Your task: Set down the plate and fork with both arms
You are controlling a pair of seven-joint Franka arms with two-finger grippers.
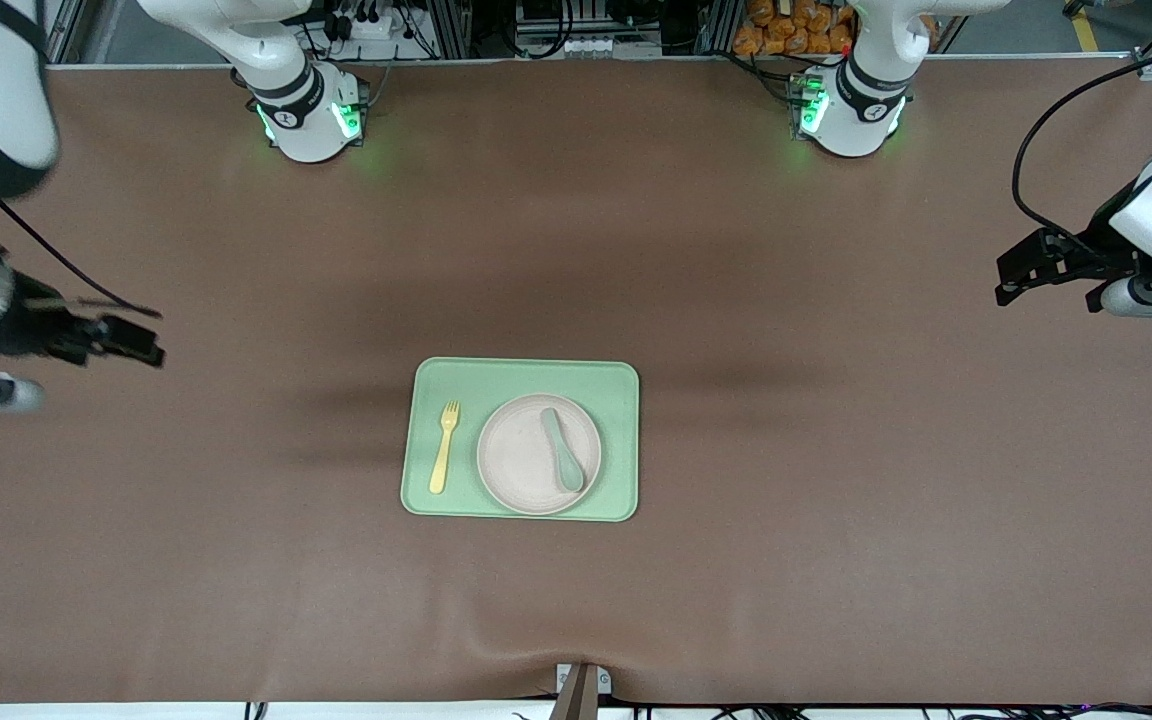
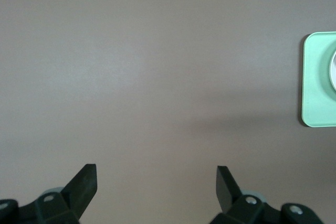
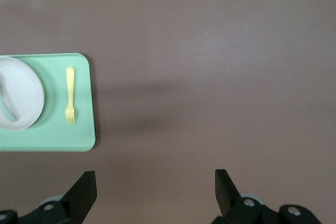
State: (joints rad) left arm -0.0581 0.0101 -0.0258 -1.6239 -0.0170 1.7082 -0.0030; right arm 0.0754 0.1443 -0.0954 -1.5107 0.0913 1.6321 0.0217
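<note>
The pale beige-pink plate (image 1: 539, 454) lies on a light-green tray (image 1: 626, 385) in the middle of the table, with a grey-green spoon (image 1: 562, 450) on it. The yellow fork (image 1: 444, 445) lies on the tray beside the plate, toward the right arm's end. The right wrist view shows the fork (image 3: 70, 95), the plate (image 3: 21, 100) and the tray (image 3: 63, 140). My left gripper (image 1: 1011, 280) is open and empty, up over bare table at the left arm's end. My right gripper (image 1: 141, 340) is open and empty over bare table at the right arm's end. The left one waits away from the tray; the right one is moving away from it.
The brown table cover (image 1: 836, 500) stretches all round the tray. The two arm bases (image 1: 311, 115) (image 1: 851, 110) stand at the table's edge farthest from the front camera. A tray corner (image 2: 317, 82) shows in the left wrist view. Cables hang by each arm.
</note>
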